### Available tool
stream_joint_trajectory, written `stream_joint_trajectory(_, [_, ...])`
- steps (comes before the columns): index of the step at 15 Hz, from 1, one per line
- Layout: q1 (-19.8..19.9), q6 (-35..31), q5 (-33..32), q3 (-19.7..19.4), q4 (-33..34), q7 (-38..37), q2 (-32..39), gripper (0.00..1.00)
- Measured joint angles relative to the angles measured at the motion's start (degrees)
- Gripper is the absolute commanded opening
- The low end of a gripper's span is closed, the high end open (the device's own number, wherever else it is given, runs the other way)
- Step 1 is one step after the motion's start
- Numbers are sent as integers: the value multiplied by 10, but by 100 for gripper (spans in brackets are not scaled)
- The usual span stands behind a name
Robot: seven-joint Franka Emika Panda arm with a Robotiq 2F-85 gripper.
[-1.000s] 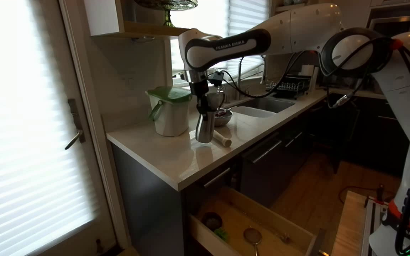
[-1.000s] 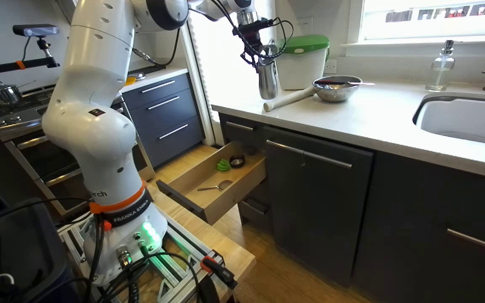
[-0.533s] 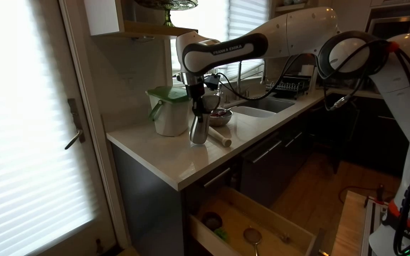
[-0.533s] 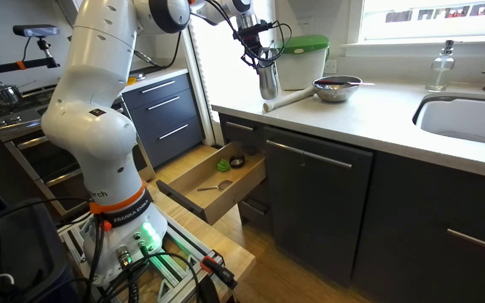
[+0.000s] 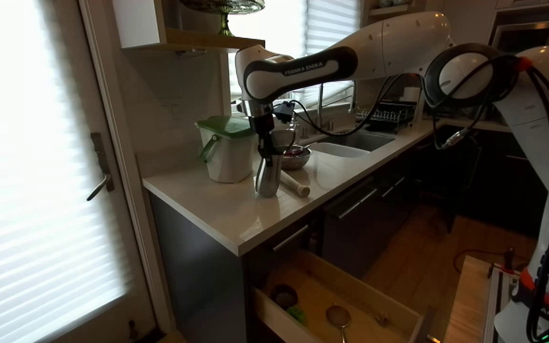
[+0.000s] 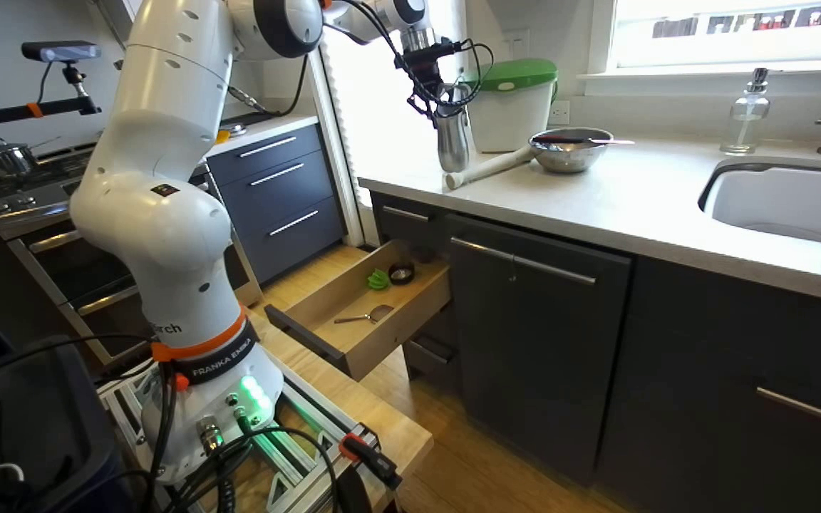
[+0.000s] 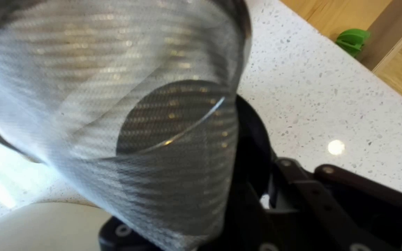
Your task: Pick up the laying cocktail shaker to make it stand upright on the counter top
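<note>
Near the wooden stick (image 5: 294, 184), the tool (image 5: 270, 153) clamps the slightly tilted cocktail shaker (image 5: 268, 180) (base-down, presumably for standing upright).

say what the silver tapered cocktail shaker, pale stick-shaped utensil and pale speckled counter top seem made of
Cocktail shaker: metal, probably stainless steel, satin; blurred reflections show. Utensil: perhaps matte wood; its dull surface shows no grain, so possibly plastic. Counter top: polished stone or composite, given dark specks and glints.
</note>
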State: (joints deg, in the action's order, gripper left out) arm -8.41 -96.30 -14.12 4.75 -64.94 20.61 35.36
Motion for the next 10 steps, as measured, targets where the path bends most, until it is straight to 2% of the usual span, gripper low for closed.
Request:
stream_joint_trajectory(2, [0,4,1,0,1,0,4,2])
stream_joint_trajectory(4, [1,10,1,0,4,0,5,34])
stream_joint_trajectory(10, [4,14,3,0,10,0,7,77])
